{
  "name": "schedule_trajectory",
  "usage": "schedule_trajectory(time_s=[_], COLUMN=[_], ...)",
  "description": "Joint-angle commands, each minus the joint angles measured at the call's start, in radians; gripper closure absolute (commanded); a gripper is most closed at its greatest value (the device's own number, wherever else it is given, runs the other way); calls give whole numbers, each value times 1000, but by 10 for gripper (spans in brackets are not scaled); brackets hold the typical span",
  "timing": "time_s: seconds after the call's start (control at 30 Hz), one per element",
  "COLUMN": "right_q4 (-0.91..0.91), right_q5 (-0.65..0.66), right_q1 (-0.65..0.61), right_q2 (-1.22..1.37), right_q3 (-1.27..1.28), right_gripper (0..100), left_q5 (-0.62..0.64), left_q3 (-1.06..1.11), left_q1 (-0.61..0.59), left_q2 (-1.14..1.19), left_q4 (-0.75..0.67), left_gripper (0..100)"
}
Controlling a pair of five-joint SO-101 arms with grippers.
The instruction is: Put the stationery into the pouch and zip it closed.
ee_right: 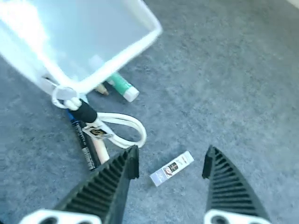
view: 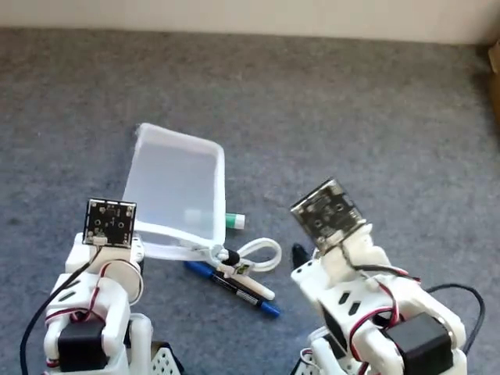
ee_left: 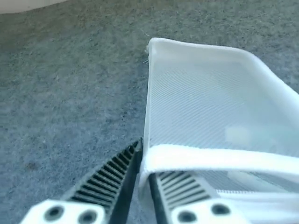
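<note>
1. Held up over the grey surface (view: 351, 117), the white mesh pouch (view: 176, 183) has its mouth toward the arms; a white strap loop (view: 262, 254) trails off the mouth corner.
2. Stationery is loose outside the mouth; blue pen (view: 269, 307) and white-bodied pen (view: 254, 289) lie nearly parallel just beside the strap loop; green-capped marker (view: 233, 221) pokes out at the pouch's side edge; small white case (ee_right: 172, 168) lies apart from the pens, past the loop.
3. Left pincer (ee_left: 145, 163) is clamped on the pouch rim at the mouth corner; my read is it's holding the mouth up for loading.
4. Right pincer (ee_right: 171, 156) is part open with nothing held; it hangs over the small white case, which sits between the two fingers.
5. Step in hand, as I judge it, is grabbing the case. It lies oblique to the fingers, so turn the wrist to close across its short side. It's a thin item, so get the tips down to the surface before closing.
6. Risk: the strap loop is near one finger, so come straight down to avoid snagging it; the left clamp shouldn't shift, or the mouth collapses.
</note>
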Motion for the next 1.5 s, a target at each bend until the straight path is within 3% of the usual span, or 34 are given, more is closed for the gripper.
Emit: schedule_trajectory(time_s=[0.0,0.23,0.43,0.7,0.97,1.23,1.47], right_q4=[2,-79,-151,-154,-182,-205,-251], right_q5=[-5,-9,-12,-155,-296,-322,-336], right_q1=[68,105,225,262,262,262,260], right_q2=[1,2,2,2,2,19,338], right_q3=[-5,163,275,346,349,348,311], right_gripper=[785,785,785,782,782,782,782], left_q5=[12,12,12,52,92,163,184], left_q3=[-104,-226,-351,-460,-757,-1046,-1349], left_q1=[-16,-13,-12,-12,-12,-12,-10], left_q2=[-1,213,443,671,969,1201,1402], left_q4=[6,6,8,9,186,270,408], left_gripper=[993,993,993,993,993,993,993])
